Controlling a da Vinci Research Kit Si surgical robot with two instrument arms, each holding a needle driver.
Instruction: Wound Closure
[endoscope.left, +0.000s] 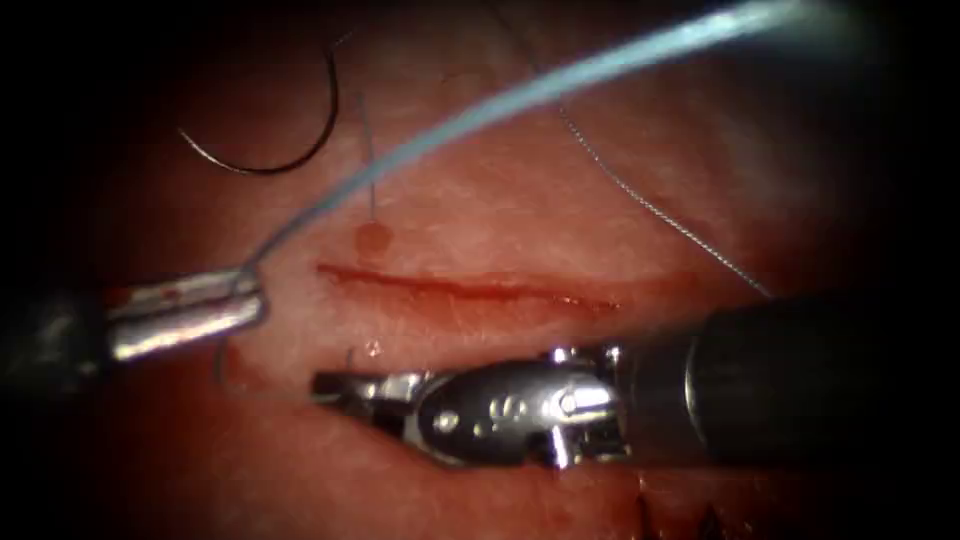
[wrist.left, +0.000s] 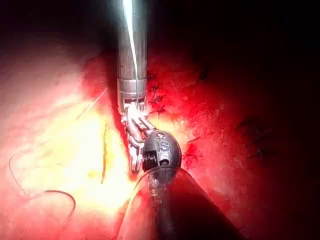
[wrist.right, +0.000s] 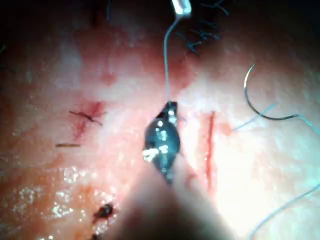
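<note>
The cut (endoscope.left: 470, 288) runs across the tissue (endoscope.left: 560, 180). My left tool (endoscope.left: 252, 292), left of the cut's end, has its jaws shut on the blue thread (endoscope.left: 520, 95), which rises up and to the right. The curved needle (endoscope.left: 300, 155) lies free on the tissue beyond the cut at the left, held by neither tool and not in the tissue; it is also in the right wrist view (wrist.right: 260, 109). My right tool (endoscope.left: 325, 385) lies along the near side of the cut. In the right wrist view a strand (wrist.right: 166, 55) runs from the left tool (wrist.right: 181, 6) down to the right tool's tip (wrist.right: 171, 106).
A thin grey strand (endoscope.left: 650, 205) crosses the tissue at the upper right. A round spot of red fluid (endoscope.left: 372, 238) marks a thread hole above the cut's left end. Dark older stitches (wrist.right: 87, 116) sit on the tissue beside the right tool.
</note>
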